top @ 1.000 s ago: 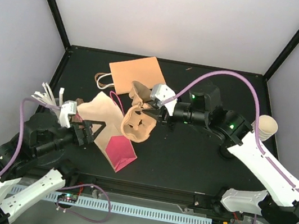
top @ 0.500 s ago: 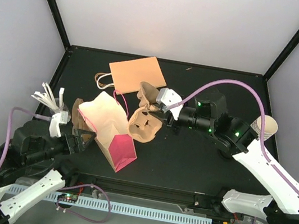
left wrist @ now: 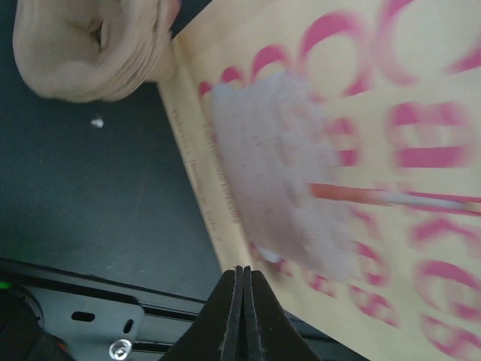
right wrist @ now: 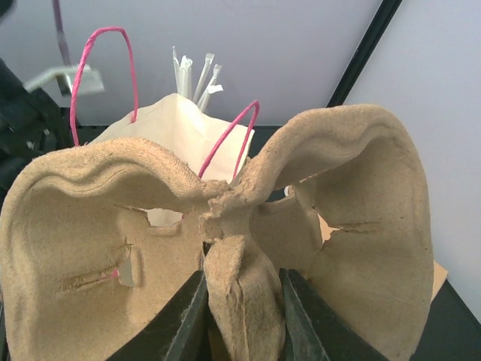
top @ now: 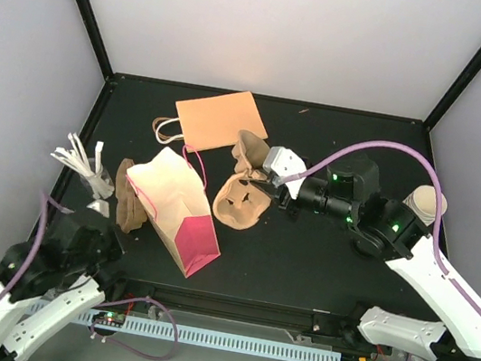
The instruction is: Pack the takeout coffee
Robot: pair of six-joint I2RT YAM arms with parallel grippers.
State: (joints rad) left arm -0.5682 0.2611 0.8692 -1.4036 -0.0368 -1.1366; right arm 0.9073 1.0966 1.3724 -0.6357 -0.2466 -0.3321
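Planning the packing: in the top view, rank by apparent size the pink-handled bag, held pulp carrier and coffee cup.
Largest: pink-handled bag
Middle: held pulp carrier
Smallest: coffee cup, partly behind the right arm

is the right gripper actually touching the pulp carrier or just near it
Touching. The right wrist view shows the right gripper with both fingers pressed against the centre ridge of the pulp carrier, no gap.

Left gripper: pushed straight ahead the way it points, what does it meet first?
Most likely the bag: the shut left gripper points at its pink-printed side, close to the bag's near edge. How far off is unclear.
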